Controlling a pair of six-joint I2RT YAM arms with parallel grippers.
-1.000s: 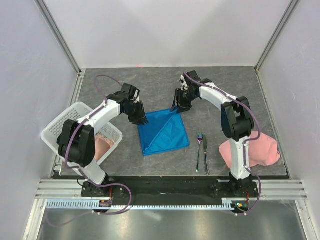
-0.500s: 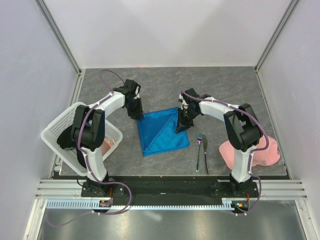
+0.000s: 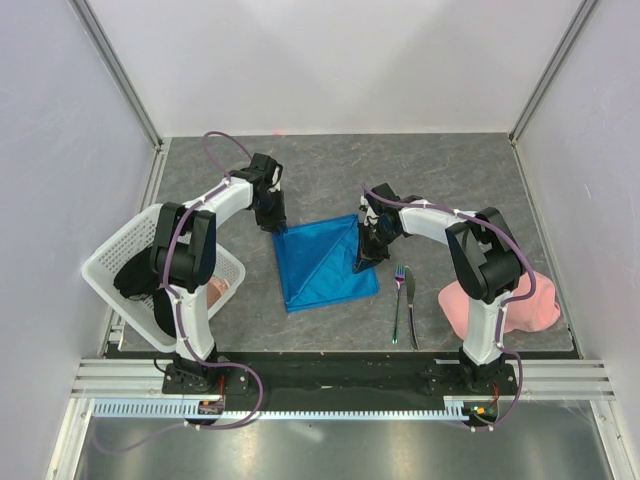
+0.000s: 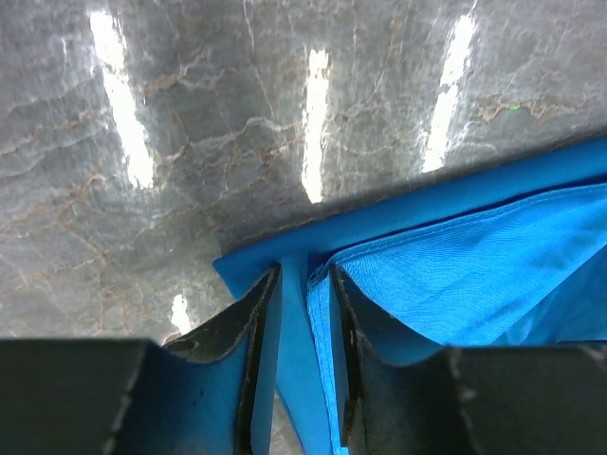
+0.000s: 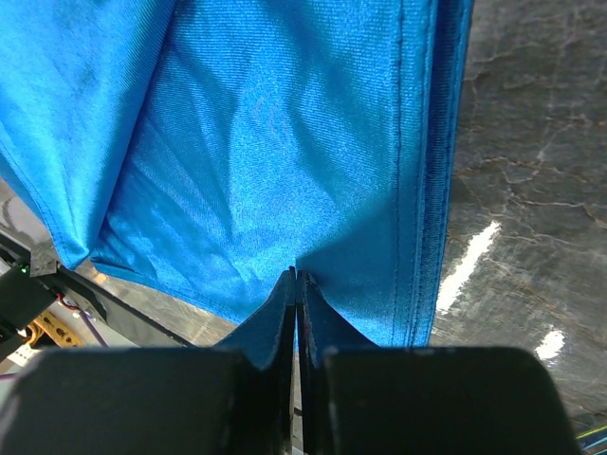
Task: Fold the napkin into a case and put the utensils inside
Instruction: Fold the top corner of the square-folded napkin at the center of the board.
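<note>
Nearest the arm bases, we see a shiny fork and knife lying side by side on the grey marbled table, handles pointing toward the bases. Just to their right sits a rumpled pale pink cloth. On the left side, a white mesh basket holds another pink cloth.

Further in, at the table's middle, the bright blue napkin lies flat and folded in layers, with a diagonal crease across it, a little left of the fork and not touching it.

The right gripper sits low on the napkin's right edge, its fingers clenched tight together on a small pucker of the blue fabric.

Farthest back, the left gripper is at the napkin's far left corner, its fingers still slightly open around the edge of the blue cloth, not yet gripping it
</note>
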